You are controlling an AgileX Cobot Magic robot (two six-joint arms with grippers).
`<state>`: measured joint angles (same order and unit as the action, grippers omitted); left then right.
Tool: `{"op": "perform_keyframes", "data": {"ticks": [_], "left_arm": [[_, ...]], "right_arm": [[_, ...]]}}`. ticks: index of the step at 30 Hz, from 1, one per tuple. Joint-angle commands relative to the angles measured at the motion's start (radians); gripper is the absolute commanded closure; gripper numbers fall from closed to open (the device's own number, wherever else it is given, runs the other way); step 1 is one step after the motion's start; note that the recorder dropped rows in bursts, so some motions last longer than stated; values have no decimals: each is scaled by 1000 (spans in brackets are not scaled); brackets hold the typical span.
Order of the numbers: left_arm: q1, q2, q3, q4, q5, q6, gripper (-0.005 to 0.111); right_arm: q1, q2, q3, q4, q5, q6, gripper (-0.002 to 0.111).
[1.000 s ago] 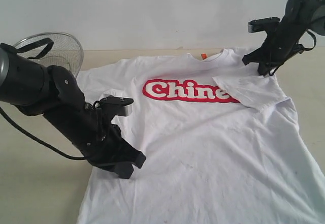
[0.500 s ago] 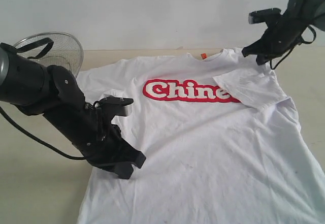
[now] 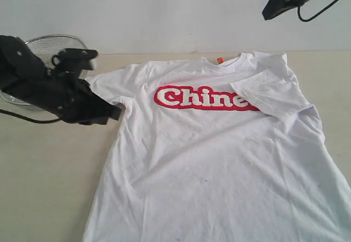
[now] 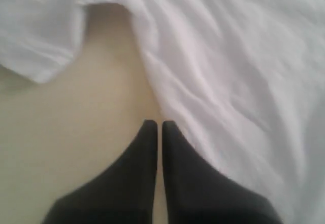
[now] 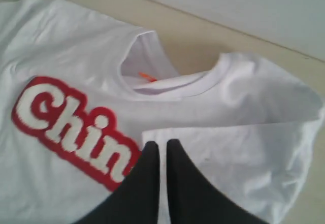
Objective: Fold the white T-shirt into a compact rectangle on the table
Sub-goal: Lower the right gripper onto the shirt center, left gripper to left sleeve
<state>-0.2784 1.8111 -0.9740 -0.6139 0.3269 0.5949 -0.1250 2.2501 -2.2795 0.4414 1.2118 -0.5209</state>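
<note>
On table (image 3: 44, 187), wire-mesh basket (image 3: 46, 45) beside white T-shirt (image 3: 219, 159)

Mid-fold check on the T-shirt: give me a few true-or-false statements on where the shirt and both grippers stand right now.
1. The white T-shirt has the sleeve on the right of the exterior view folded in over the end of the lettering. True.
2. The right gripper is clamped on the shirt. False: it hangs shut and empty, high over the shirt.
3. The left gripper is shut, over bare table beside the shirt's edge. True.
4. The shirt lies lettering-side down. False: the red lettering faces up.
5. The wire-mesh basket sits on the shirt. False: it stands on the table at the far left, off the shirt.
</note>
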Motion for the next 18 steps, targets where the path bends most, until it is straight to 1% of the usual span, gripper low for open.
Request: {"op": "perform_keyframes", "data": {"ticks": [1, 4, 8, 10, 13, 15, 18], "left_arm": [[95, -10, -11, -84, -13, 86, 102], [116, 1, -20, -234, 19, 210, 102], [117, 18, -28, -510, 96, 451, 102], [117, 33, -28, -593, 103, 475, 102], [117, 60, -28, -643, 108, 475, 102], [117, 70, -28, -680, 69, 475, 102], [117, 73, -26, -759, 4, 475, 102]], "right_arm": [[106, -54, 122, -5, 9, -45, 109], [193, -55, 226, -73, 9, -43, 109], [300, -55, 355, -97, -11, -25, 109], [337, -55, 409, -103, -47, -3, 109], [408, -55, 500, -193, -106, 43, 109], [448, -55, 561, -236, -142, 67, 109], [482, -57, 657, -240, -227, 97, 109]]}}
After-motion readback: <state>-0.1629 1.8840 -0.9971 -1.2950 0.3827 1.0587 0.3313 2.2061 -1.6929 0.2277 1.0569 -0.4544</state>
